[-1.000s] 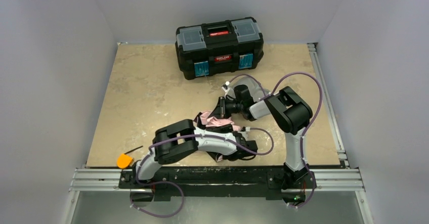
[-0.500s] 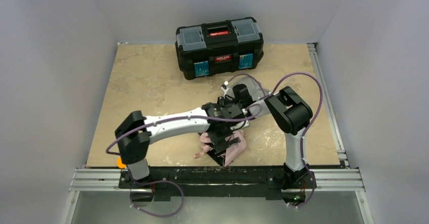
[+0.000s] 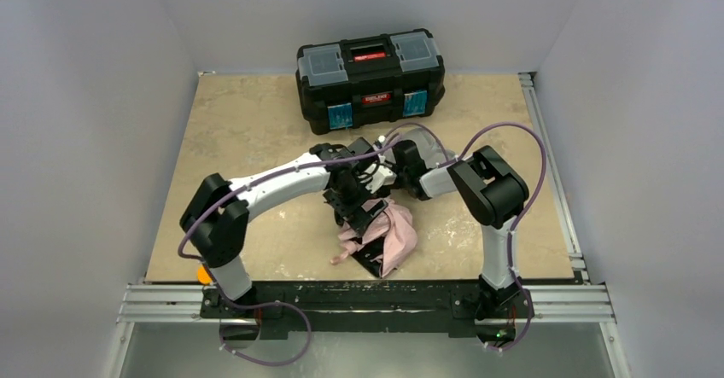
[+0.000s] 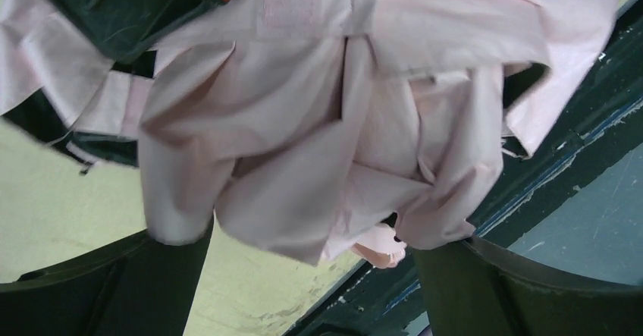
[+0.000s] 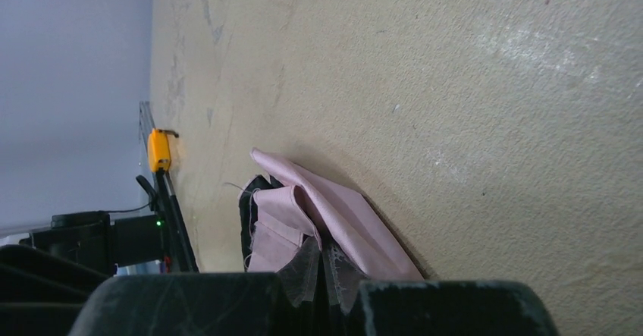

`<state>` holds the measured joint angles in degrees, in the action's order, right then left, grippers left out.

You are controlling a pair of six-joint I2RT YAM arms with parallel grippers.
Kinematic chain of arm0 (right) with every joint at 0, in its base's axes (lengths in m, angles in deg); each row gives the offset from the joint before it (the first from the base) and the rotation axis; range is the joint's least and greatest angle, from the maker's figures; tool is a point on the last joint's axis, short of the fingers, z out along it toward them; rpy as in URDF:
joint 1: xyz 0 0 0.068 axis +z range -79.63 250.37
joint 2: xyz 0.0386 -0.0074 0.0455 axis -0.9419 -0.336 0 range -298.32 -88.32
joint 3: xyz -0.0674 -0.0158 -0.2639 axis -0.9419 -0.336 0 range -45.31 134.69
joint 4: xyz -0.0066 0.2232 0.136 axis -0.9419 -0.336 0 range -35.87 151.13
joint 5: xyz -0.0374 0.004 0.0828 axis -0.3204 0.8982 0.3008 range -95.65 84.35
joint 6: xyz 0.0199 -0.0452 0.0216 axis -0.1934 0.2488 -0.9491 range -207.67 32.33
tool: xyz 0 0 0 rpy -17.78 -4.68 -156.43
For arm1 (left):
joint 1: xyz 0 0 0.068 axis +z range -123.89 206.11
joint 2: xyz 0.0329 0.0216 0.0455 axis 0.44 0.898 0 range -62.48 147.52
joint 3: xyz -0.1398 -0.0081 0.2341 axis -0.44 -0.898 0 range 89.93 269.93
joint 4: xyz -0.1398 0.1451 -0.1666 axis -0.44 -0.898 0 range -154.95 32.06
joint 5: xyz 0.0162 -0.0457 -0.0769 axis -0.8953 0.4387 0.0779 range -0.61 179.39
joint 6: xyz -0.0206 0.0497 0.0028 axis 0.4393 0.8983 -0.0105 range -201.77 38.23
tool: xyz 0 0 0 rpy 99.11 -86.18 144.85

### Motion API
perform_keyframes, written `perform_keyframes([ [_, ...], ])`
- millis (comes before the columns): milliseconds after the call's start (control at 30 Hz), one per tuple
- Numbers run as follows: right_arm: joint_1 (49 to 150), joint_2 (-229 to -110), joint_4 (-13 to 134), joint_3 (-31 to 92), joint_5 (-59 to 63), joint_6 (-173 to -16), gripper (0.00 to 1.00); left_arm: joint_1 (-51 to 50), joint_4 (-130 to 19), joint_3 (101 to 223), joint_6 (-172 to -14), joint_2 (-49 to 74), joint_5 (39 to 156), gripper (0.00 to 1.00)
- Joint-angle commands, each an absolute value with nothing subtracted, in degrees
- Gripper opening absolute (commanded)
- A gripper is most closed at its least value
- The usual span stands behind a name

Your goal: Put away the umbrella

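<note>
Top external view: the umbrella (image 3: 394,235) lies crumpled on the table (image 3: 248,130) near the front edge, about midway between the two arm bases and well apart from the black toolbox (image 3: 370,78) at the far side. The left gripper (image 4: 311,252) hangs just over its far end with jaws spread wide, pink folds filling its wrist view (nothing pinched there). The right gripper (image 5: 318,294), reaching in from the right, is clamped on a frayed edge of the pink fabric.
</note>
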<state>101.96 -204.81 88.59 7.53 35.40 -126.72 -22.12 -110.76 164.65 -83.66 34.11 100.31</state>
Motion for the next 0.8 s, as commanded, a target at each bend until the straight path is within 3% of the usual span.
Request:
perform_keyframes([
  [0, 101.9, -203.5, 85.2, 8.2, 31.9, -124.2, 0.0, -20.9, -103.7, 163.5, -84.7, 40.0, 106.0, 1.0],
  [267, 101.9, -203.1, 84.3, 7.9, 32.2, -123.0, 0.0, -21.5, -94.4, 158.1, -89.5, 45.2, 108.4, 1.0],
  [400, 101.9, -203.3, 84.5, 8.0, 32.2, -123.3, 0.0, -24.1, -91.0, 155.5, -92.7, 45.4, 101.0, 1.0],
  [467, 101.9, -203.4, 84.7, 8.1, 32.4, -123.5, 0.0, -24.7, -89.8, 154.4, -94.9, 45.6, 97.2, 0.85],
  [567, 101.9, -203.2, 84.2, 8.1, 32.5, -123.3, 0.0, -25.6, -87.4, 151.8, -97.9, 45.4, 91.8, 0.45],
  [767, 101.9, -202.5, 82.4, 9.2, 32.7, -122.8, 0.0, -29.3, -86.5, 150.0, -100.4, 45.5, 85.4, 0.02],
])
